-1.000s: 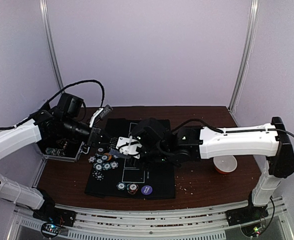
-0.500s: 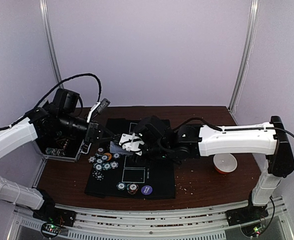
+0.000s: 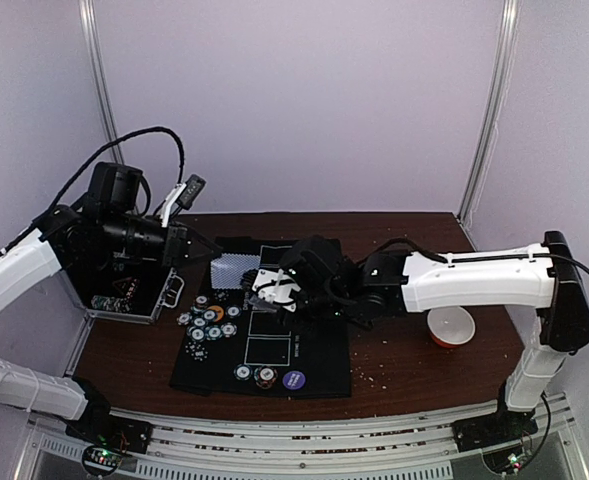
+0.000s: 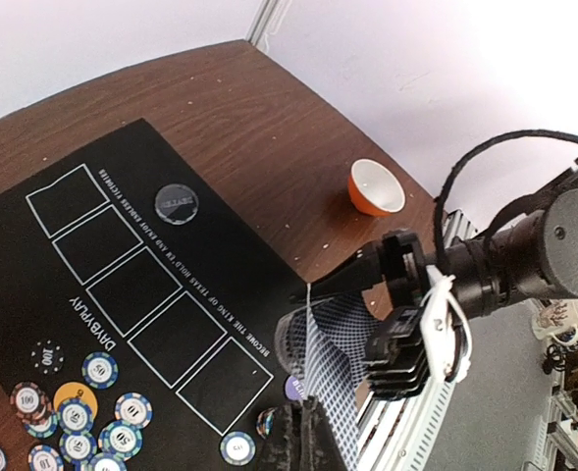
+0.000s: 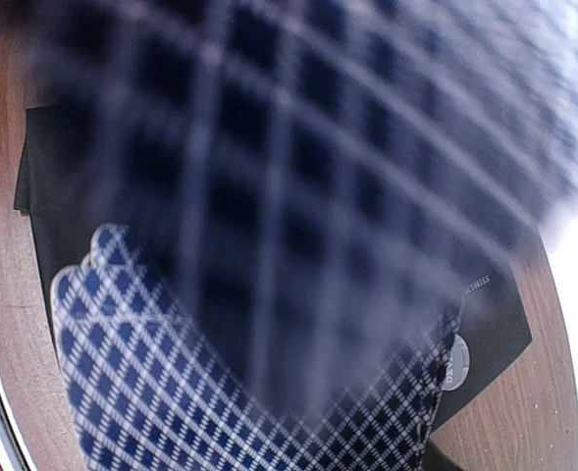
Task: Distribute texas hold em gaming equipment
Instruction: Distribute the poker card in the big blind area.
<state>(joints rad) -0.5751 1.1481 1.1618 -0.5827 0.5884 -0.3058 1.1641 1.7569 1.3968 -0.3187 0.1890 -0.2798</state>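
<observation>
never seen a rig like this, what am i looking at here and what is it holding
Two white robot arms stand at a brown table. One picture is from a camera above and behind them; the other two are from cameras on each wrist. On the table lie a black poker mat, a cluster of poker chips and an orange-and-white bowl. The left pincer grips a blue-checked playing card. The right pincer is close beside it; a blurred card fills its own camera, so its grip is unclear.
</observation>
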